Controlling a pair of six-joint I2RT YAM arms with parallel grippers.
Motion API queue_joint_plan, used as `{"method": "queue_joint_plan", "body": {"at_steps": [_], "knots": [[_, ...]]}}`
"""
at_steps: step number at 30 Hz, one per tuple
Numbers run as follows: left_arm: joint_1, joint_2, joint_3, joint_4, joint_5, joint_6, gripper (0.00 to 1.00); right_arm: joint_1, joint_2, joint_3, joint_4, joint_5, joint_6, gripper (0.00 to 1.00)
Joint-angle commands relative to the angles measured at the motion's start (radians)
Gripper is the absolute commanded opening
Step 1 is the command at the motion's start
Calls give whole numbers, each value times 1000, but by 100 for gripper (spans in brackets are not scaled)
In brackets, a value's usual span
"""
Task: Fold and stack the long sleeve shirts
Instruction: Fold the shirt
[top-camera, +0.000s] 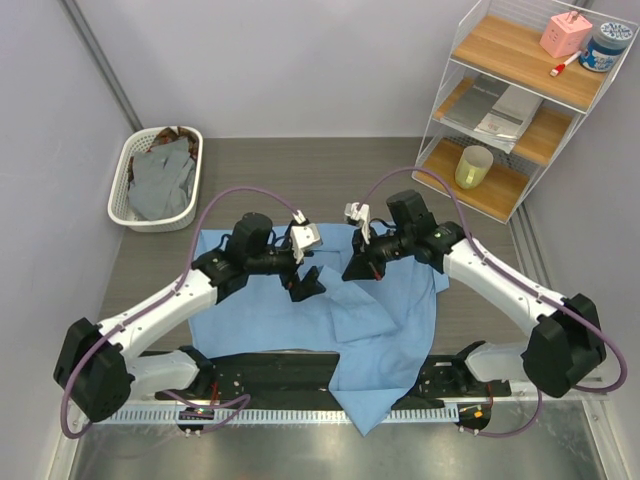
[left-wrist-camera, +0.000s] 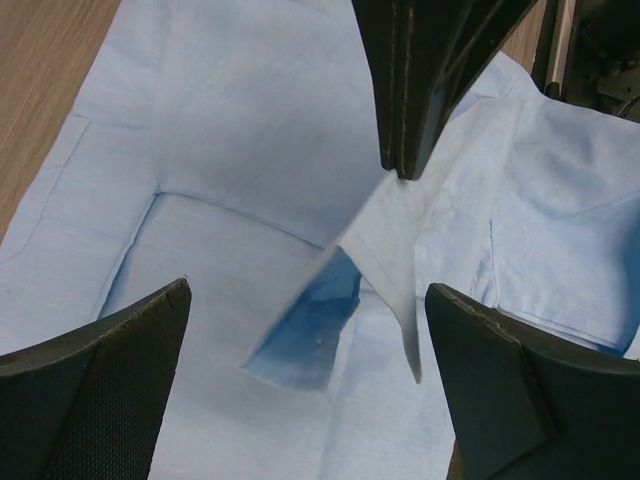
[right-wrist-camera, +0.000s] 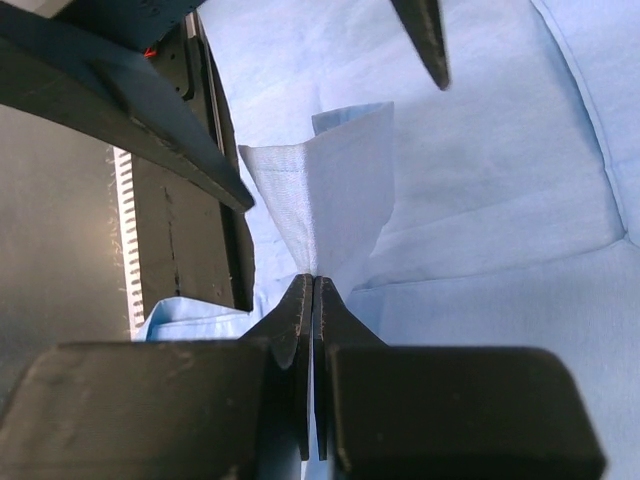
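A light blue long sleeve shirt (top-camera: 300, 320) lies spread on the table, with one part hanging over the front edge (top-camera: 375, 395). My right gripper (top-camera: 357, 268) is shut on a raised fold of this shirt and lifts it into a peak (right-wrist-camera: 330, 190). In the right wrist view the jaws (right-wrist-camera: 314, 282) are pressed together on the cloth. My left gripper (top-camera: 306, 282) hovers open just left of it, over the shirt. In the left wrist view its fingers (left-wrist-camera: 308, 290) stand wide apart below the lifted fold (left-wrist-camera: 385, 240). More shirts, grey (top-camera: 165, 175) and brown (top-camera: 165, 133), lie in a basket.
A white basket (top-camera: 150, 218) stands at the table's back left. A wire shelf (top-camera: 520, 110) with wooden boards stands at the back right, holding a cup (top-camera: 473, 167), a pink box (top-camera: 565, 33) and a tub (top-camera: 606, 47). A black rail (top-camera: 280, 375) runs along the front edge.
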Motion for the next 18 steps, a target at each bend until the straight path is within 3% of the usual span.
{"method": "queue_joint_plan", "body": {"at_steps": [1, 4, 7, 8, 9, 10, 12, 14, 15, 18], "knots": [[0, 19, -1, 99, 50, 36, 100, 37, -74, 7, -2, 17, -48, 1], [0, 41, 0, 109, 96, 39, 99, 64, -107, 7, 4, 35, -56, 1], [-1, 59, 35, 66, 176, 43, 76, 77, -138, 3, 21, 51, -53, 1], [-1, 62, 51, 20, 191, 37, 56, 77, -143, 3, 25, 64, -47, 1], [-1, 61, 72, -11, 238, 30, 44, 77, -150, 3, 28, 71, -43, 1], [-3, 58, 138, -63, 267, 46, 21, 77, -154, 5, 27, 80, -37, 1], [-21, 41, 204, -188, 300, 54, 0, 77, -158, 16, 28, 136, -19, 2], [-35, 23, 275, -238, 291, 34, 0, 66, -161, 39, 31, 193, 22, 12], [-44, 3, 290, -282, 289, 37, 0, 55, -161, 49, 31, 212, 45, 25], [-78, -17, 345, -339, 289, 86, 0, -23, -152, 95, 38, 267, 121, 42]]}}
